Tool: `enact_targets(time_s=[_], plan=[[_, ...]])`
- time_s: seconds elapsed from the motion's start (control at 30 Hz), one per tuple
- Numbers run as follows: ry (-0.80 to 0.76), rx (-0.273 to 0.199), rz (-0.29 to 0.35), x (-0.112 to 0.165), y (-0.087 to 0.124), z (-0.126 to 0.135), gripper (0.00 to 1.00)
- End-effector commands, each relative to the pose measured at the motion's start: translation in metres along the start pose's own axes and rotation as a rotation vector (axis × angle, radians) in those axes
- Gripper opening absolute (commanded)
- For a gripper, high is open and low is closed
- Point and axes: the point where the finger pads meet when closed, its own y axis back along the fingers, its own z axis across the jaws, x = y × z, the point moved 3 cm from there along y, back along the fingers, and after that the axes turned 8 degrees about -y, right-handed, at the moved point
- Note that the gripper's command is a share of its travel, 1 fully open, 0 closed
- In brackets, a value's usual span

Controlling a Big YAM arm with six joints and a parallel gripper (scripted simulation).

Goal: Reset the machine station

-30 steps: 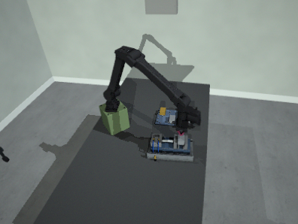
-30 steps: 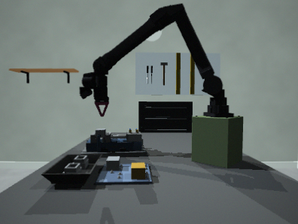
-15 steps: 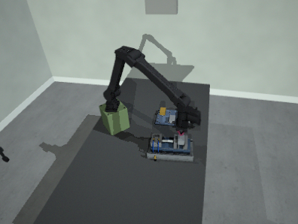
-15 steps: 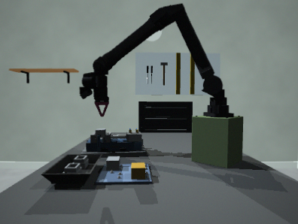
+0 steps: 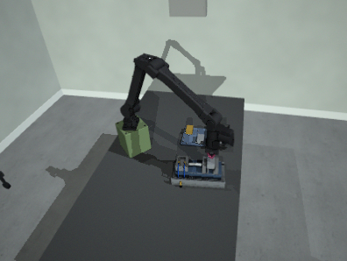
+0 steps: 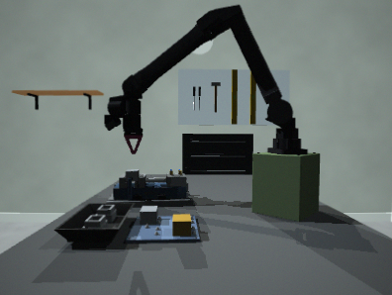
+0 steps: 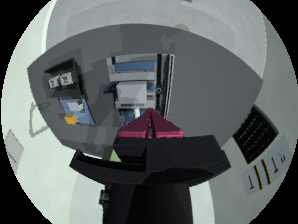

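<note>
My gripper (image 6: 133, 145) is open and empty, pointing down, well above the vise (image 6: 148, 187). It also shows in the top view (image 5: 211, 154) and in the wrist view (image 7: 152, 125). The vise (image 5: 201, 171) has blue hoses at its left end. A gray block (image 5: 212, 164) sits in it toward the end with no hoses and shows in the wrist view (image 7: 132, 92). The black outfeed tray (image 6: 94, 225) holds two pocketed parts (image 6: 106, 212). The infeed plate (image 6: 163, 229) carries a gray blank (image 6: 148, 215) and a yellow brass blank (image 6: 181, 224).
The arm stands on a green pedestal (image 6: 285, 185) at the right. A dark cabinet (image 6: 218, 153) and a tool board stand at the back wall. A small yellow item (image 5: 180, 184) lies by the vise's front corner.
</note>
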Motion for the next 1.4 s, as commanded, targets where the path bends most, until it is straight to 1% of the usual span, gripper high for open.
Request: enact_targets(time_s=[0.0,0.1,0.6,0.83,1.17,1.23,1.37], plan=[[0.011,-0.002,-0.008,-0.006,-0.009,-0.004,0.0],[0.011,-0.003,-0.005,-0.005,-0.012,-0.004,0.0],[0.007,-0.005,0.003,-0.001,-0.044,-0.005,0.0],[0.006,0.001,-0.016,-0.008,-0.047,-0.009,0.0],[0.006,-0.005,0.001,-0.001,-0.062,-0.007,0.0],[0.006,-0.005,0.001,-0.001,-0.062,-0.007,0.0],[0.006,0.001,-0.016,-0.007,-0.054,-0.008,0.0]])
